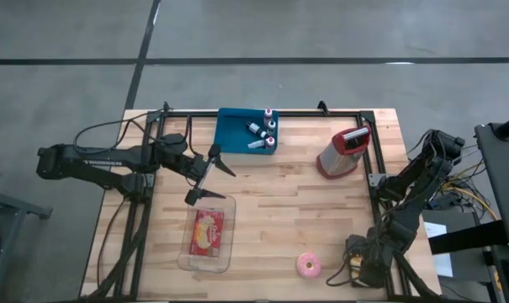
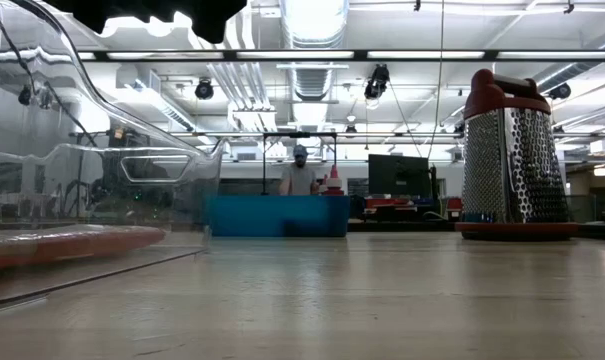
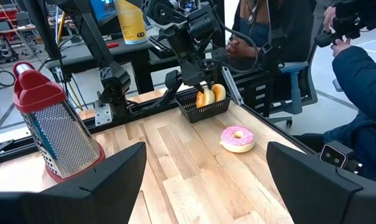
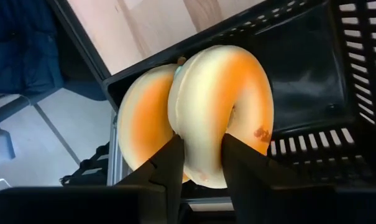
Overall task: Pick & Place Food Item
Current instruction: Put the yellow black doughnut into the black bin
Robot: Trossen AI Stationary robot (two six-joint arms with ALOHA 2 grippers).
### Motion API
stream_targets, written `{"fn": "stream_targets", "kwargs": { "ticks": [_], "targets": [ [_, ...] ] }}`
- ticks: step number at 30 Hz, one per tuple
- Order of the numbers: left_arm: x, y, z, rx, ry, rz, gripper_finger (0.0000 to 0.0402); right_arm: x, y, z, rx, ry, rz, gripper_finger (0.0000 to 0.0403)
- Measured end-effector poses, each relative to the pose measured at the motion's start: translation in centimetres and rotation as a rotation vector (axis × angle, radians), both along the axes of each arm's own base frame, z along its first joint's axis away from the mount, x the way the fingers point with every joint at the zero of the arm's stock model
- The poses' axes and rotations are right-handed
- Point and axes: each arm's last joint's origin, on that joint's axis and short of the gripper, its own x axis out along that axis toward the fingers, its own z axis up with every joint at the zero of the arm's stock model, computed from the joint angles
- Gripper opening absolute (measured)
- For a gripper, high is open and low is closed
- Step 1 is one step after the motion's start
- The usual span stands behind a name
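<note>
Orange donut (image 4: pixel 222 112) in the black basket (image 4: pixel 312 81) is being pinched by the right tool (image 4: pixel 203 155); left tool (image 1: pixel 208 178) is hovering open over the worktop (image 1: pixel 279 210).

A grey floor (image 1: pixel 321 34), crossed by dark seams, is being shown around the wooden desk (image 1: pixel 271 219) in the high view. In the low view, the room is being lit by long ceiling lights (image 2: pixel 312 15), with pipes and ducts (image 2: pixel 312 80) being seen below them. A seated person (image 3: pixel 362 106) in dark blue is being caught beyond the desk's edge, near an office chair (image 3: pixel 299 87).
</note>
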Motion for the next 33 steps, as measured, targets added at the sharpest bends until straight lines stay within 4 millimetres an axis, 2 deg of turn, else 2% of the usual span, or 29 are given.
{"fn": "stream_targets", "kwargs": {
  "ticks": [15, 33],
  "targets": [
    [0.0, 0.0, 0.0, 0.0, 0.0, 0.0, 0.0339, 0.08, 0.13, 0.07, 0.014, 0.003, -0.025, 0.0177],
    [0.0, 0.01, 0.0, 0.0, 0.0, 0.0, 0.0339, 0.17, 0.2, 0.12, 0.021, 0.007, -0.071, 0.0182]
  ]
}}
